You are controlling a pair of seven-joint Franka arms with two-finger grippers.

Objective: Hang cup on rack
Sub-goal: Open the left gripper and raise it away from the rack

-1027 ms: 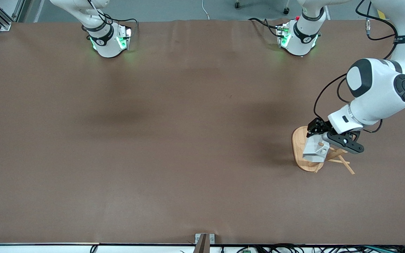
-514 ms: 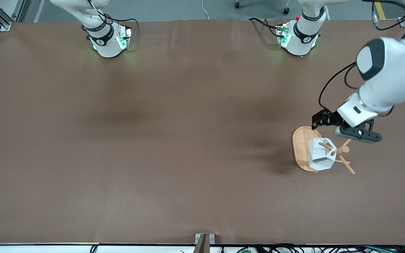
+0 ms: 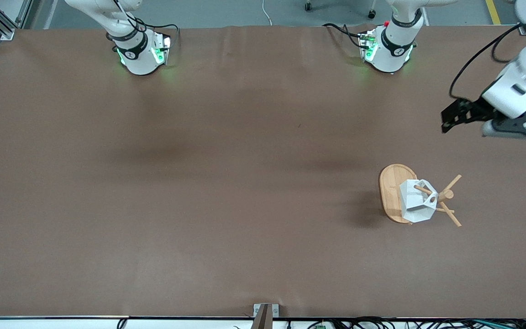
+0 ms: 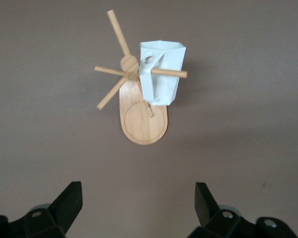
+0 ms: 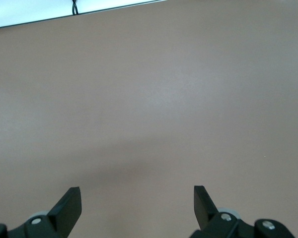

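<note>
The white faceted cup (image 3: 416, 203) hangs by the hole in its handle on a peg of the bamboo rack (image 3: 388, 187), which stands toward the left arm's end of the table. In the left wrist view the cup (image 4: 161, 74) sits on the peg over the rack's oval base (image 4: 144, 124). My left gripper (image 3: 509, 130) is open and empty, high in the air over bare table, well apart from the rack; its own view (image 4: 139, 198) shows the fingers spread wide. My right gripper (image 5: 137, 203) is open and empty over bare table; it is out of the front view.
The brown table surface (image 3: 226, 183) holds nothing else. The two arm bases (image 3: 142, 55) (image 3: 388, 50) stand at the table's edge farthest from the front camera. Several free pegs (image 3: 450, 219) stick out of the rack.
My left gripper let go of the cup, leaving it hanging on the peg, then rose and drew away from the rack toward the left arm's end of the table.
</note>
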